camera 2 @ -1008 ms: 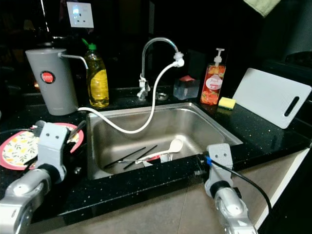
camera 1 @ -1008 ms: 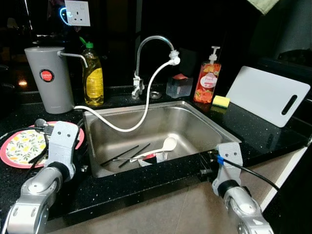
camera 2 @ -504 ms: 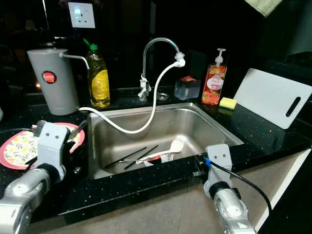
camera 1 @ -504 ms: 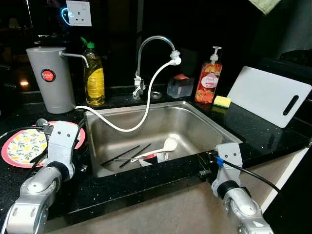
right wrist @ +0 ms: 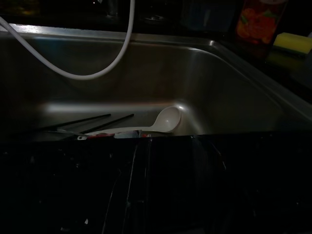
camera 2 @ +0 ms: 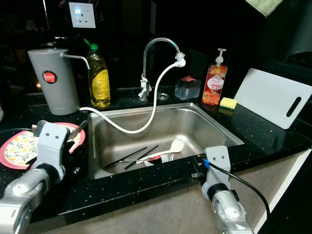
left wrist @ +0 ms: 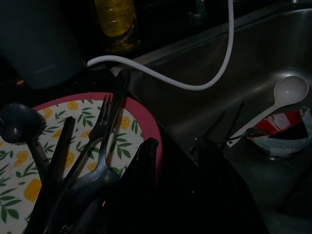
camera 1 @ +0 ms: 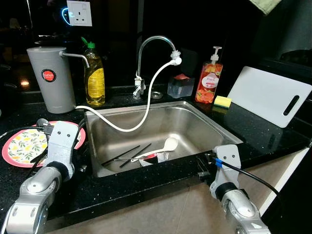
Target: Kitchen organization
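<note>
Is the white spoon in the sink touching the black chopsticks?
Touching. In the right wrist view the white spoon's handle lies across a black chopstick.

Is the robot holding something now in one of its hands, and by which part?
It cannot be told: the left hand hovers over the plate, the right hand at the sink edge.

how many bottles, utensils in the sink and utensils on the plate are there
Bottles: 2, a yellow dish soap bottle and a pump soap bottle.
Utensils in the sink: 4, two black chopsticks, a white ladle spoon and a metal utensil.
Utensils on the floral plate: 4, a fork, two spoons and a dark handle.
Total: 10
</note>
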Controlling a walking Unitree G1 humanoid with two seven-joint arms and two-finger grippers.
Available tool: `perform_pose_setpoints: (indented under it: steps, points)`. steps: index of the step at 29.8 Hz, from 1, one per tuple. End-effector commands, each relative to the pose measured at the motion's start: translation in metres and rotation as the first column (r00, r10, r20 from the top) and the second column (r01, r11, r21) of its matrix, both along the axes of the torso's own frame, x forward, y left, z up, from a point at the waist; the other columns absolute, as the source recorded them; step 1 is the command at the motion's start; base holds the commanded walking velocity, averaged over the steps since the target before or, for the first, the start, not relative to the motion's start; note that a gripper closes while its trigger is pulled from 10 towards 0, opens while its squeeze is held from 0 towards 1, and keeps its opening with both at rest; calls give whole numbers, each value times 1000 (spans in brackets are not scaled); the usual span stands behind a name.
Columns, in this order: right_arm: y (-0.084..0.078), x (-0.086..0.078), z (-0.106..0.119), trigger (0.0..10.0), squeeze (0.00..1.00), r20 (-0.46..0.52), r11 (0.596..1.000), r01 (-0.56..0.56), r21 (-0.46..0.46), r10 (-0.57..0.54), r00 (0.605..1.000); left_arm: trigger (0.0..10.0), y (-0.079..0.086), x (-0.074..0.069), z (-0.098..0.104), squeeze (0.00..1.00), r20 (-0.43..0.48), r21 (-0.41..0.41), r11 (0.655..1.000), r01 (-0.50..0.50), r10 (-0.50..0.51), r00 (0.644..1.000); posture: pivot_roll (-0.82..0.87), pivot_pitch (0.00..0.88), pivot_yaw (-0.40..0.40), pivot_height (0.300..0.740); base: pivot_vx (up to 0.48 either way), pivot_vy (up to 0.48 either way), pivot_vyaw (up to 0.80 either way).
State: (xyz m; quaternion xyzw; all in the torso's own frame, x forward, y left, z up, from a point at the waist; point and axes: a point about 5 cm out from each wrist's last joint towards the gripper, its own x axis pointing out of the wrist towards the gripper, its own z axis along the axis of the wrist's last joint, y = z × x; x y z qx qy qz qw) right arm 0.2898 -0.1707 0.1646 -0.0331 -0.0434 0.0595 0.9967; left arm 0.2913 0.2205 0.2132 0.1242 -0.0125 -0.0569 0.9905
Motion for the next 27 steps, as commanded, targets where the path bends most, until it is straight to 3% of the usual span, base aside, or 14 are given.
perform_pose_setpoints:
  steps: [1,27]
  points:
    - [-1,0,2,10000,0,-2,1000,1,-2,-1,1000,10000,2,-1,-1,0,-4,19,1000,-2,2,1000,-28,6,-62,740,0,0,0]
    - [3,4,5,10000,0,15,1000,-2,9,2,1000,10000,4,6,-2,0,1,13,1000,-16,16,1000,-13,0,-51,740,0,0,0]
